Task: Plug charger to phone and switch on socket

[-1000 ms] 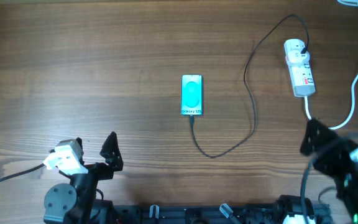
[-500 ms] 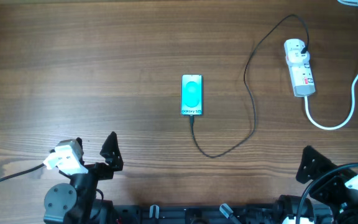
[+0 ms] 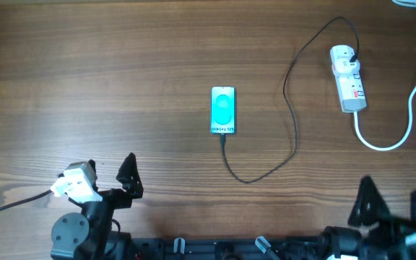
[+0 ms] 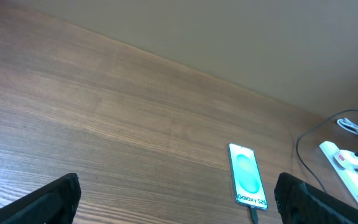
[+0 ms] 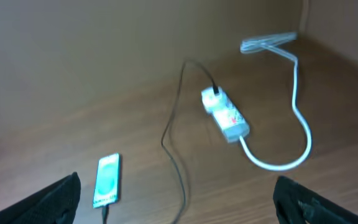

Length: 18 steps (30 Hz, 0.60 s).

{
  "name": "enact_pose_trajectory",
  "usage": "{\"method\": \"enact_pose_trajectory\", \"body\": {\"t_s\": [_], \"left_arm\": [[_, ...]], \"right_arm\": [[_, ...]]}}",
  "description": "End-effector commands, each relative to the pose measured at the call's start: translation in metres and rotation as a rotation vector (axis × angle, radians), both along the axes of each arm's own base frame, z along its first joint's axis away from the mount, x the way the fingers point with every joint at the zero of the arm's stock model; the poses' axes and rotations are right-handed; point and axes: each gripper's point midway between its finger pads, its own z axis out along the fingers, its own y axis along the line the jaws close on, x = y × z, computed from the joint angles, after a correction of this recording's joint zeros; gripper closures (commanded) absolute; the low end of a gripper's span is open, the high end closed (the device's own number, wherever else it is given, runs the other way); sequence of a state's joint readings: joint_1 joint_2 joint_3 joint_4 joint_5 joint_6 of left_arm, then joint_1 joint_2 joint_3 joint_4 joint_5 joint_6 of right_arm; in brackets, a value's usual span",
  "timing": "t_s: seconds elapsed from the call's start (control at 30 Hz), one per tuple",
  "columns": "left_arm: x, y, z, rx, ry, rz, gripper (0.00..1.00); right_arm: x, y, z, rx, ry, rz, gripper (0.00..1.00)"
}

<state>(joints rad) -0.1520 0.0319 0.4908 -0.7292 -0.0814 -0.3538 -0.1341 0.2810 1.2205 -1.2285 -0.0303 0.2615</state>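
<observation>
The phone (image 3: 223,110) lies flat mid-table, cyan screen up. The thin black charger cable (image 3: 292,123) has its plug in the phone's near end and runs in a loop to the socket (image 3: 347,78), a white power strip at the far right. The phone also shows in the left wrist view (image 4: 248,182) and the right wrist view (image 5: 107,180), as does the socket (image 4: 348,172) (image 5: 225,114). My left gripper (image 3: 110,173) is open and empty near the front left edge. My right gripper (image 3: 390,206) is open and empty at the front right edge, far from the socket.
A thick white lead (image 3: 403,123) curves from the socket's near end up to the far right corner. A wall stands behind the table in the wrist views.
My right arm has drawn back from near the white lead towards the front right edge. The left arm, phone, cable and socket have not moved.
</observation>
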Motion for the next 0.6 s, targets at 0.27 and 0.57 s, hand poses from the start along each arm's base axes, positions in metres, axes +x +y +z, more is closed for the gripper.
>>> {"method": "enact_pose_trajectory", "body": {"t_s": [0.27,0.57], "left_arm": [[0.001,0.002,-0.003,0.007,0.001,0.010,0.00],[0.001,0.002,-0.003,0.007,0.001,0.010,0.00]], "right_arm": [[0.042,0.025,-0.020,-0.067,-0.302,0.188,0.00],[0.115,0.030,-0.053,0.040,-0.555,0.267,0.00]]}}
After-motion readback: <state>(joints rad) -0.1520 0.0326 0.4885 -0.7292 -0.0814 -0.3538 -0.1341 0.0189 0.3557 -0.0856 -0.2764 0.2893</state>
